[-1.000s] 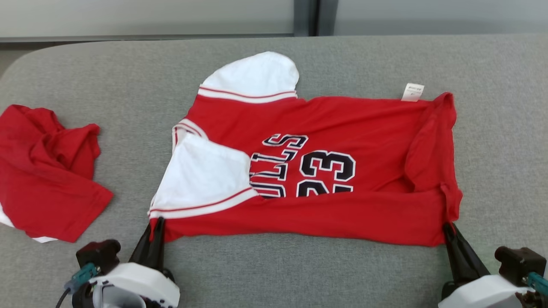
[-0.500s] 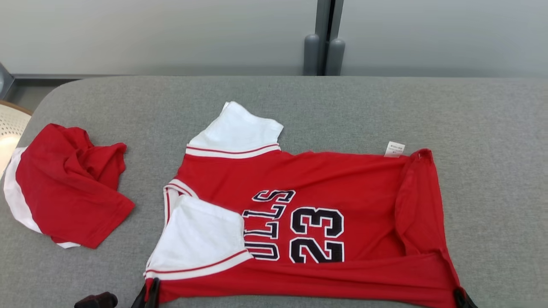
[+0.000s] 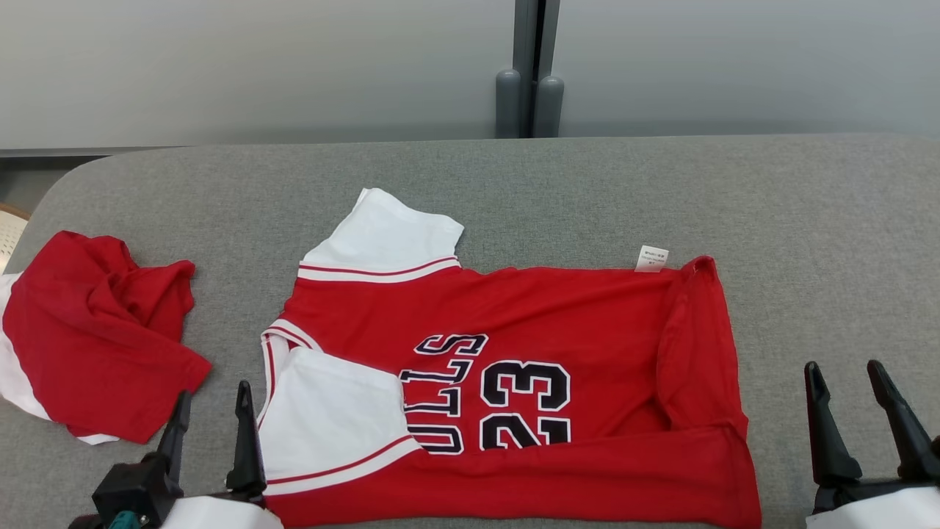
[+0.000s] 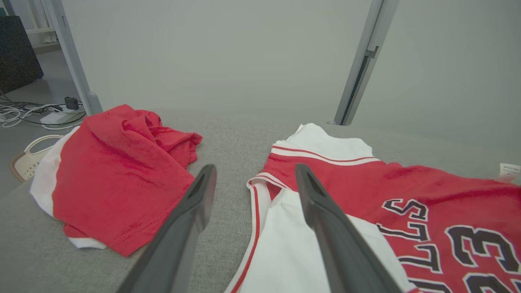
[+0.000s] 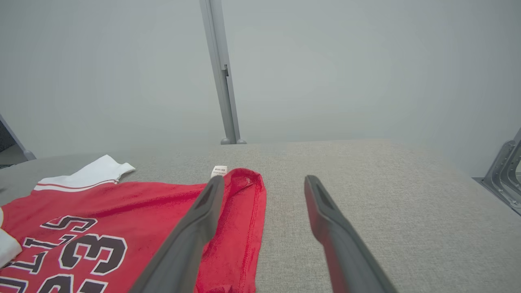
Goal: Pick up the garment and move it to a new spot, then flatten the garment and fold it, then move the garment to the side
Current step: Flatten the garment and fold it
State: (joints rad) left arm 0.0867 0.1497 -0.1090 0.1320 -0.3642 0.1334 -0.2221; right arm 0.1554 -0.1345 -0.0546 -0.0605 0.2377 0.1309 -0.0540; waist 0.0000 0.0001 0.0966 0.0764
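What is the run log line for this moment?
left gripper: open, empty | right gripper: open, empty | jersey: on table, near edge folded over | second garment: crumpled, left

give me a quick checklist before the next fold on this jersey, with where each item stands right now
1. Left gripper open, holding nothing: ok.
2. Right gripper open, clear of the jersey: ok.
3. Near long edge of the jersey folded over: ok, it covers the bottom of the 23.
4. Rest of the jersey flat: not ok, hem end bunched, near white sleeve lies over the lettering.
5. Crumpled red garment apart from the jersey: ok.
6. Bare table right of the jersey: ok.
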